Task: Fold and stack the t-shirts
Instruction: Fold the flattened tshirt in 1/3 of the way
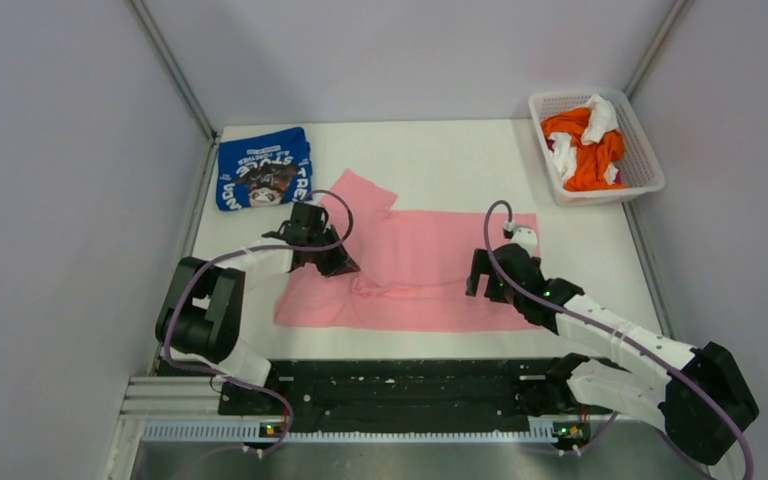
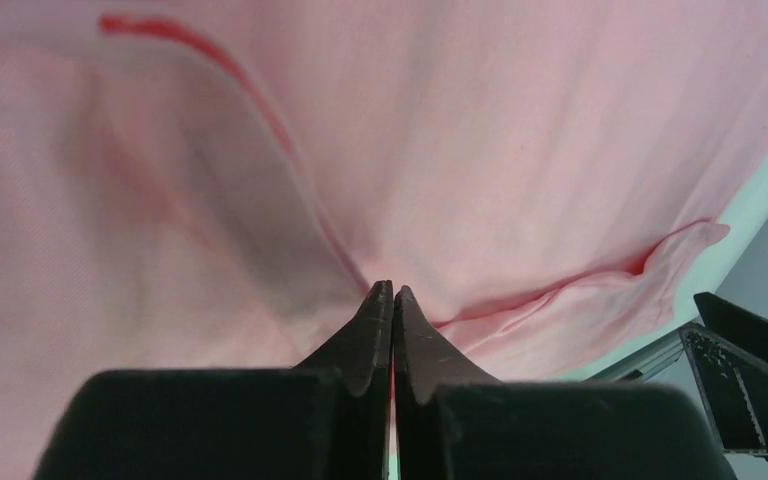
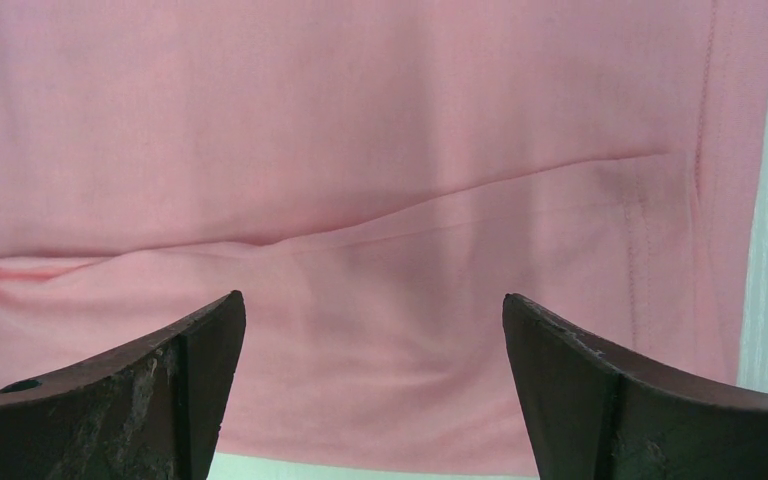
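Pink t-shirt lies spread across the middle of the white table, its left side rumpled and folded over. The left gripper is clenched tight, pinching a crease of pink cloth. The right gripper is spread wide above the shirt's right half. Blue t-shirt sits folded at the far left corner, and the white basket at the far right holds orange and white cloth
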Motion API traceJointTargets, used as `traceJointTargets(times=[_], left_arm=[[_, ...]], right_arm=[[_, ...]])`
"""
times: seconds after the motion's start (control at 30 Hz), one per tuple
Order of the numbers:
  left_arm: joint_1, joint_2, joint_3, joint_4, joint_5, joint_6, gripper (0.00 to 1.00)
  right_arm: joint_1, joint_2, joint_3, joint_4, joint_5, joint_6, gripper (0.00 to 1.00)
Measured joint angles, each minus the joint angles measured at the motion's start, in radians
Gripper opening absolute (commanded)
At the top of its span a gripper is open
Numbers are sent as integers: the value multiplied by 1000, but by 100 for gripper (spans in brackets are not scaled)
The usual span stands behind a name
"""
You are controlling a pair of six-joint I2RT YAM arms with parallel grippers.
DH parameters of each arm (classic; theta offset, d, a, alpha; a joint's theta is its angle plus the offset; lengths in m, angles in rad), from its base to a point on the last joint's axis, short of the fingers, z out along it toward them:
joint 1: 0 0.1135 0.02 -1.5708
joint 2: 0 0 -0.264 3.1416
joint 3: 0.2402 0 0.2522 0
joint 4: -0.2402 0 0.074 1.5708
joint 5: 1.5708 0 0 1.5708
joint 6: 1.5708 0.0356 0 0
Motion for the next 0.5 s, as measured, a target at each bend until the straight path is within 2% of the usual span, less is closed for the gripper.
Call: traceJointTargets(times=[0.17,0.5], left_arm=[[-26,54,60,-5,0,8,0],[-52,51,99,-54,-27,29,0]], right_arm=[[0,-17,0,-12,10,-8,98],[0,-45,0,-21,27,-16,99]])
